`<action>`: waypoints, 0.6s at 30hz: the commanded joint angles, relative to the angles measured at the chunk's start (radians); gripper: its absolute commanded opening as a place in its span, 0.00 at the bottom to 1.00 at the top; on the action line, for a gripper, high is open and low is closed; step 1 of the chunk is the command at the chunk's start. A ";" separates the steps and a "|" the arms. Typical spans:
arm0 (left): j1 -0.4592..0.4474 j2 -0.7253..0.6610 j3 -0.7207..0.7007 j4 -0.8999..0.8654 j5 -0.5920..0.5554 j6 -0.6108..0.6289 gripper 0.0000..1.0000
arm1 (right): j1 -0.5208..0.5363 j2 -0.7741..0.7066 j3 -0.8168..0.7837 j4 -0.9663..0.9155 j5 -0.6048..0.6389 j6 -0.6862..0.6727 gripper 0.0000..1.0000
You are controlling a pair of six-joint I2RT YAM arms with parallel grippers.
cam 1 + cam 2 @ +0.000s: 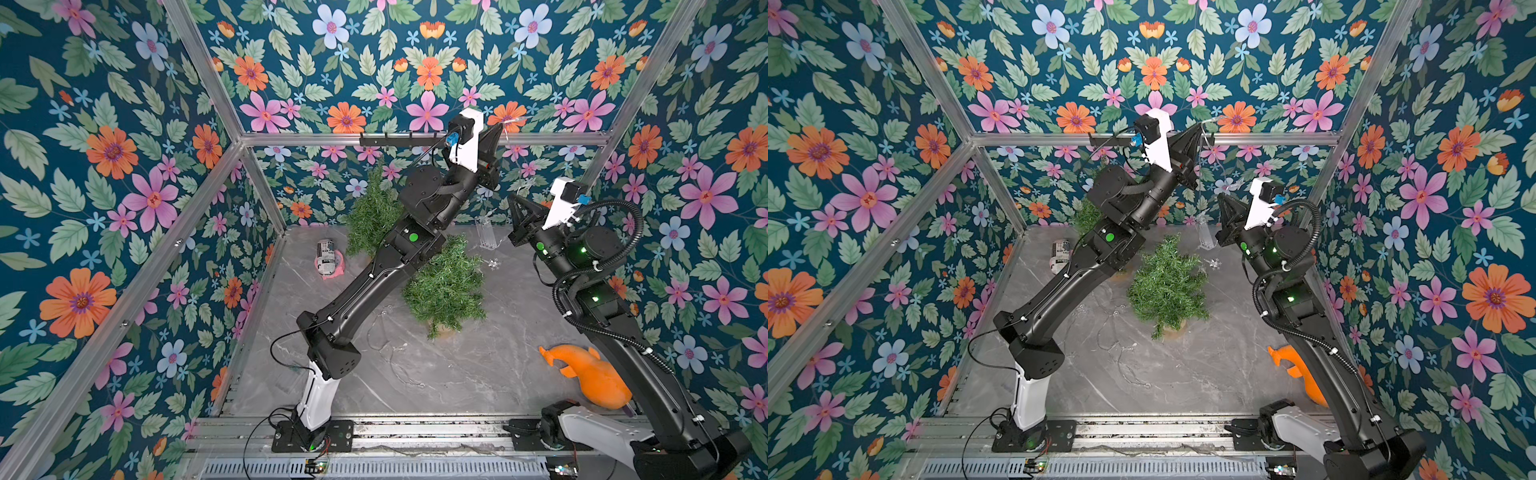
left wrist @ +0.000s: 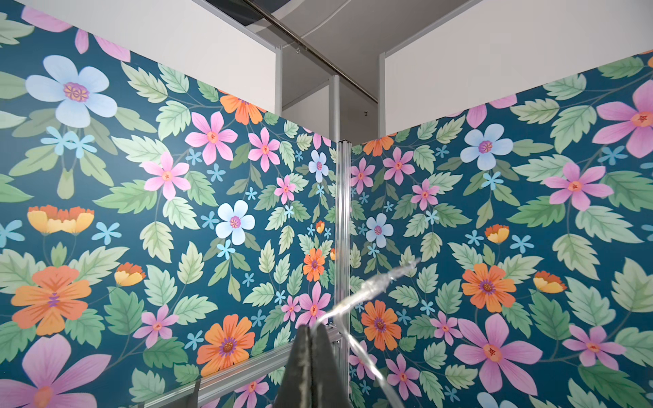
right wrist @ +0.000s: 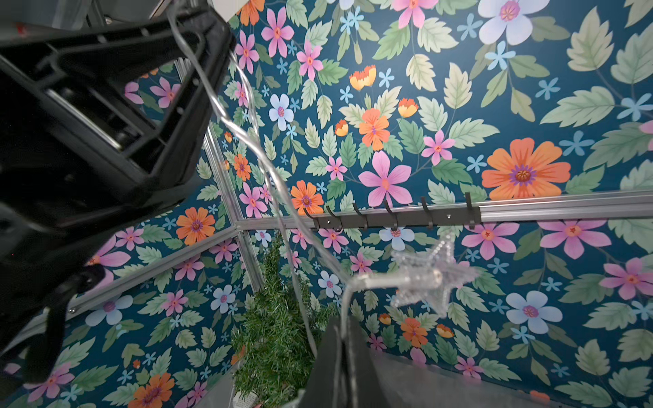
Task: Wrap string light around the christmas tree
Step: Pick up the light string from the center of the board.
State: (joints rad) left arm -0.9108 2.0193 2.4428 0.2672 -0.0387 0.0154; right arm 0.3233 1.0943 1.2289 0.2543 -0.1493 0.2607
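In both top views the left gripper [image 1: 503,126] [image 1: 1200,129] is high up by the silver rail on the back wall. Its jaws are pinched together on the string light [image 1: 1208,121], a thin clear wire with little see-through stars. The wire hangs down to the right gripper [image 1: 513,198] [image 1: 1222,200], which is lower. More wire lies in loops on the grey marble table [image 1: 457,374], near the small green christmas tree [image 1: 446,284] in the middle.

In the left wrist view the dark fingers [image 2: 304,349] press together. The wire comes out at their tip.

In the right wrist view the right gripper [image 3: 339,332] is closed tight on the wire. A clear star [image 3: 429,279] sticks out just past it. The wire goes up to the left gripper [image 3: 212,31].
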 commanded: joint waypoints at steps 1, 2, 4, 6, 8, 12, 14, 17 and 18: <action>0.001 -0.008 0.011 0.027 -0.048 0.056 0.00 | 0.002 -0.014 0.012 0.015 0.031 0.019 0.03; 0.001 -0.007 0.011 0.028 -0.053 0.067 0.00 | 0.002 -0.018 0.015 0.014 0.036 0.024 0.01; 0.001 -0.001 0.012 0.033 -0.060 0.088 0.00 | 0.002 -0.027 0.023 0.015 0.025 0.038 0.00; 0.001 0.015 0.025 0.038 -0.071 0.116 0.00 | 0.002 -0.039 0.029 0.025 -0.019 0.066 0.00; 0.004 0.039 0.053 0.036 -0.089 0.136 0.00 | 0.002 -0.053 0.037 0.030 -0.080 0.090 0.00; 0.023 0.078 0.064 0.088 -0.114 0.150 0.00 | 0.003 -0.095 0.052 -0.007 -0.126 0.107 0.00; 0.038 0.100 0.080 0.111 -0.133 0.144 0.00 | 0.002 -0.116 0.062 -0.055 -0.120 0.099 0.00; 0.071 0.122 0.093 0.119 -0.134 0.107 0.00 | 0.002 -0.139 0.098 -0.157 -0.120 0.091 0.00; 0.081 0.125 0.093 0.120 -0.137 0.092 0.00 | 0.002 -0.147 0.103 -0.173 -0.122 0.088 0.00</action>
State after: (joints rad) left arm -0.8497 2.1414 2.5252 0.3214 -0.1326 0.1360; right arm 0.3237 0.9619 1.3155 0.1524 -0.2539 0.3443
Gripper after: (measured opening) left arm 0.049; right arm 0.050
